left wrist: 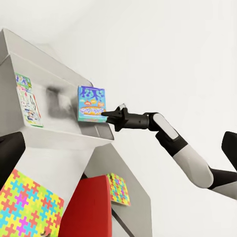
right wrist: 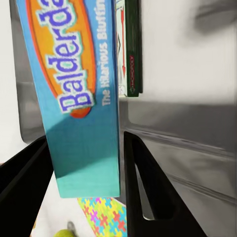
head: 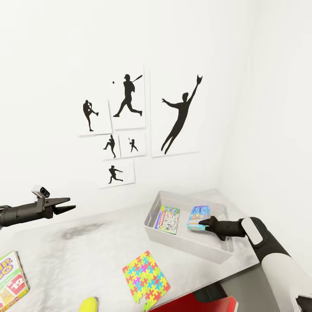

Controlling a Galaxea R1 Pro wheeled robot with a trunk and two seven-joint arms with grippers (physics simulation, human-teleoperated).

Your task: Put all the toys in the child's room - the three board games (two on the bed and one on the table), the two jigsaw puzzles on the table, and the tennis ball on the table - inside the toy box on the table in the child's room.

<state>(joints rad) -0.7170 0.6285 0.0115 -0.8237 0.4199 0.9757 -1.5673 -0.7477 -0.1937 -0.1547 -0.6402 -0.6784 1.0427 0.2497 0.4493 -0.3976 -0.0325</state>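
Note:
The pale grey toy box stands at the table's far right corner, and a green-edged board game lies flat inside it. My right gripper is shut on a blue-cyan board game, holding it tilted over the box's right half. The blue box shows between the fingers in the right wrist view. My left gripper hovers open above the table's left side. A jigsaw puzzle, a tennis ball and another board game lie near the front edge.
White walls with black baseball silhouette pictures close the corner behind the table. A red chair stands under the table's front right edge. A second puzzle panel sits on a lower surface beside the chair.

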